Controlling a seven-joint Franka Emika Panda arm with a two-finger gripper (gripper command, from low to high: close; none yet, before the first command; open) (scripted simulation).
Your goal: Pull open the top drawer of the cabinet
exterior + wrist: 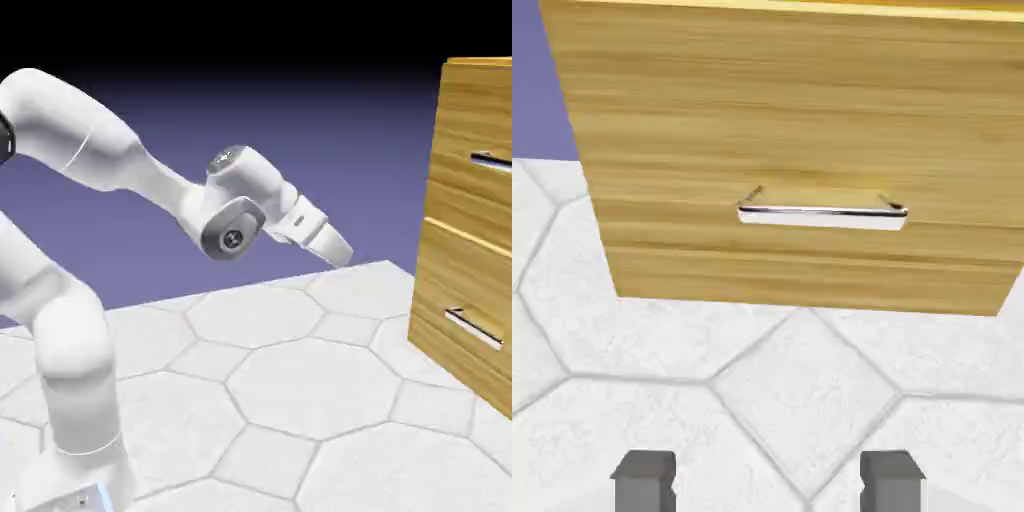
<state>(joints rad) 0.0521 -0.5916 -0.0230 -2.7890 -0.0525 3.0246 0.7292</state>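
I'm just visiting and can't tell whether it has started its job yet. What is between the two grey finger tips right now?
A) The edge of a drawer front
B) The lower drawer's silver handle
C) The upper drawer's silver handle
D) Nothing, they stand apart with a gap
D: in the hand view the gripper's finger tips stand wide apart, with only floor tiles showing beyond the gap.

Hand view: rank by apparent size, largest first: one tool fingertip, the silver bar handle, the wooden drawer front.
1. Wooden drawer front, by far the largest.
2. Unsure: silver bar handle is wider, left-hand fingertip taller but cut off by the frame and likely nearer the camera.
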